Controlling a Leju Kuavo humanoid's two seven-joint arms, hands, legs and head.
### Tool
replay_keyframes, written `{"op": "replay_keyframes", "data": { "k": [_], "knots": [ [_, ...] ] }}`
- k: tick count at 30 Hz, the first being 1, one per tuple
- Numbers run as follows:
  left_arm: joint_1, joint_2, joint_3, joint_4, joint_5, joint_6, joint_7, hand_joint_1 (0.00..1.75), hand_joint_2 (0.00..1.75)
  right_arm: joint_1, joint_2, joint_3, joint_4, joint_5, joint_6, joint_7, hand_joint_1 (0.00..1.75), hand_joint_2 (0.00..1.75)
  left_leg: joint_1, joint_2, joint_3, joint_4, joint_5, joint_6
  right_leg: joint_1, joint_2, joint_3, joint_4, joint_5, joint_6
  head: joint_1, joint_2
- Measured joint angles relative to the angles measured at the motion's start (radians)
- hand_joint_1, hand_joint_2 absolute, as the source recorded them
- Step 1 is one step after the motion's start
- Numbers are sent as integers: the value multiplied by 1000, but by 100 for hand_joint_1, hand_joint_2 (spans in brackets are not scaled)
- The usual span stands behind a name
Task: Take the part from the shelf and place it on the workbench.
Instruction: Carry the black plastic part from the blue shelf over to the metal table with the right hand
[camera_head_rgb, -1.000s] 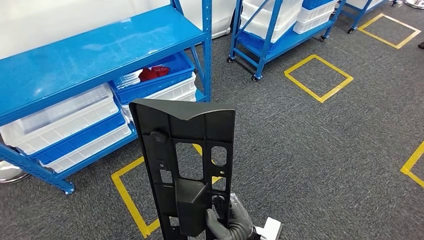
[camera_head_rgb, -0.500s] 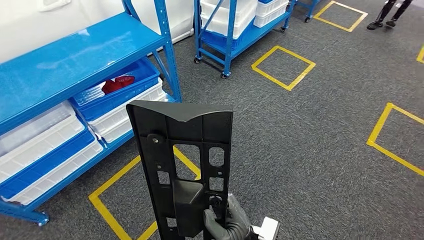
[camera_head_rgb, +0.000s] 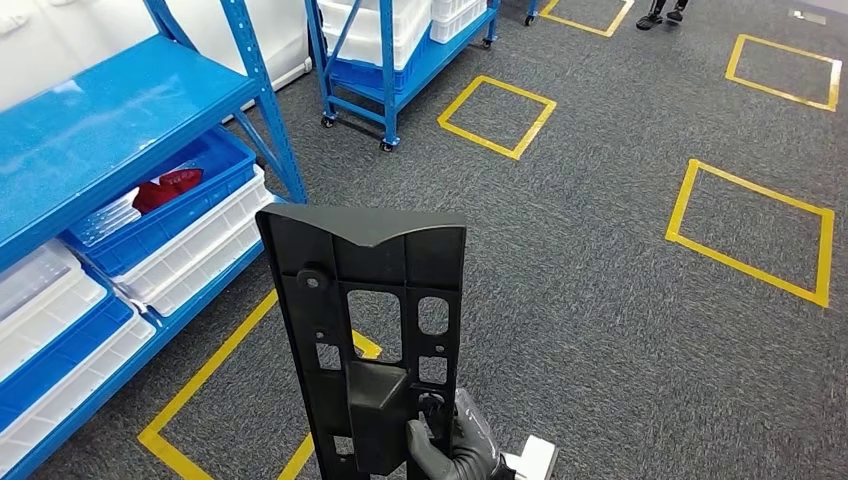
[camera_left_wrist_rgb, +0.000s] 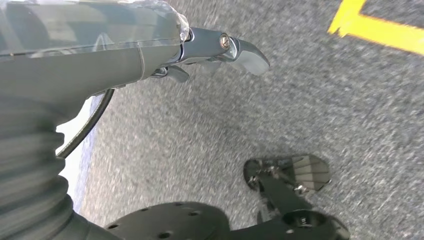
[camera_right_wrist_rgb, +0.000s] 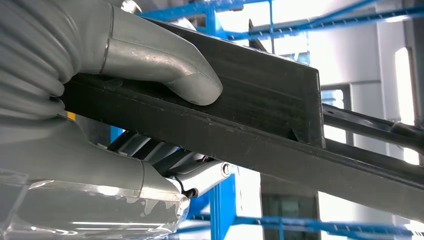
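1. Right hand (camera_head_rgb: 452, 445), dark grey and glossy, grips the long black moulded plastic panel (camera_head_rgb: 375, 330) near its lower end; the part stands upright in front of the robot in the head view, above the floor, clear of the shelf
2. Panel is flat and rectangular with a shallow notch in its top edge, one large rectangular cutout, several smaller slots, a round boss upper left and a raised wedge-shaped block just left of the hand; matte finish
3. Right wrist view: thick grey thumb (camera_right_wrist_rgb: 165, 65) presses on one face of the panel (camera_right_wrist_rgb: 260, 115), darker fingers (camera_right_wrist_rgb: 200, 176) wrap the opposite side, ribbed cover behind
4. Left hand (camera_left_wrist_rgb: 220, 50) hangs over the floor holding nothing; fingers apart, metal-tipped, loosely extended; picture is motion-blurred
5. Floor (camera_head_rgb: 620, 300) is dark grey speckled carpet with yellow tape squares (camera_head_rgb: 495, 115)
6. Glossy blue steel shelf (camera_head_rgb: 90, 130) sits to the left, lower tiers holding blue and translucent white plastic bins (camera_head_rgb: 190, 240); one blue bin contains something red (camera_head_rgb: 165, 188), too small to identify
7. Second blue rack on castors (camera_head_rgb: 385, 60) stands further back with white bins
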Motion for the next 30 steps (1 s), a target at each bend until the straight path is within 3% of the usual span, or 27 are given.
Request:
{"op": "replay_keyframes", "data": {
  "k": [2,4,5,7,9,10,11,13,15,17,19,21,23,25,26,27,28,30],
  "knots": [
    [-4,-1,-1,0,-5,0,4,0,175,-1,-1,0,0,-2,-3,-3,171,175,-2,16,4,-2,-3,-7,10,-13,11,-26,-2,-10,0,0],
    [-10,-1,-4,0,-14,0,9,0,175,1,-2,0,0,-5,-12,-7,171,175,0,26,10,-2,-9,-16,8,9,13,-36,3,-16,0,0],
    [-14,-1,-6,0,-20,0,11,0,175,3,-3,-1,-2,-7,-17,-8,171,175,0,13,8,10,-20,-20,4,19,17,-42,6,-20,0,0],
    [-22,-2,-10,0,-28,2,14,0,175,5,-2,-2,-8,-11,-27,-5,171,175,3,-32,-27,96,-72,-26,-4,41,25,-52,12,-29,0,0],
    [-26,-3,-16,0,-33,2,15,0,175,7,0,-3,-13,-12,-33,4,171,175,5,-60,-91,231,-132,-31,-4,65,26,-53,12,-33,0,0],
    [-27,-3,-19,0,-35,2,17,0,175,9,0,-4,-14,-12,-34,7,171,175,7,-63,-114,274,-140,-34,-4,79,26,-52,12,-34,0,0],
    [-28,-3,-21,0,-37,2,20,0,175,11,-1,-4,-14,-12,-35,8,171,175,9,-64,-121,282,-128,-36,-5,94,27,-51,12,-33,0,0],
    [-32,-3,-25,0,-36,3,30,0,175,14,-1,-5,-16,-12,-34,9,171,175,16,-75,-88,191,-56,-41,-9,124,28,-43,9,-28,0,0],
    [-32,-2,-25,0,-30,5,45,0,175,13,-1,-5,-19,-12,-32,12,171,175,26,-128,-39,72,-3,-43,-11,150,20,-27,2,-17,0,0],
    [-27,-2,-25,0,-24,8,55,0,175,12,0,-5,-22,-11,-29,18,171,175,28,-168,-23,26,3,-37,-16,171,6,-15,1,-3,0,0],
    [-22,-1,-25,0,-20,12,59,0,175,12,1,-6,-25,-10,-25,25,171,175,22,-153,-23,19,6,-21,-22,186,-4,-15,6,12,0,0],
    [-19,-1,-25,0,-18,14,63,0,175,9,2,-7,-25,-10,-17,30,171,175,21,-130,-20,7,14,-5,-21,152,-19,9,-8,23,0,0],
    [-12,-1,-24,0,-14,17,66,0,175,5,4,-8,-25,-10,-6,36,171,175,19,-103,-17,0,18,4,-20,96,-64,101,-56,30,0,0],
    [-1,0,-22,0,-11,18,65,0,175,4,7,-10,-24,-10,1,40,171,175,13,-72,-16,0,16,8,-22,75,-121,213,-99,34,0,0],
    [2,1,-21,0,-10,17,62,0,175,6,7,-12,-23,-10,3,40,171,175,11,-57,-15,0,14,9,-24,70,-132,233,-98,35,0,0],
    [4,2,-21,0,-10,16,58,0,175,8,7,-13,-22,-10,4,40,171,175,10,-44,-15,0,13,9,-24,66,-125,219,-82,33,0,0],
    [3,3,-21,0,-9,15,54,0,175,9,7,-14,-22,-10,5,40,171,175,8,-32,-13,0,11,8,-23,60,-98,167,-53,30,0,0],
    [0,3,-21,0,-6,13,47,0,175,10,8,-15,-23,-10,7,40,171,175,6,-14,-7,0,7,3,-14,24,-26,35,-5,17,0,0]
  ]
}}
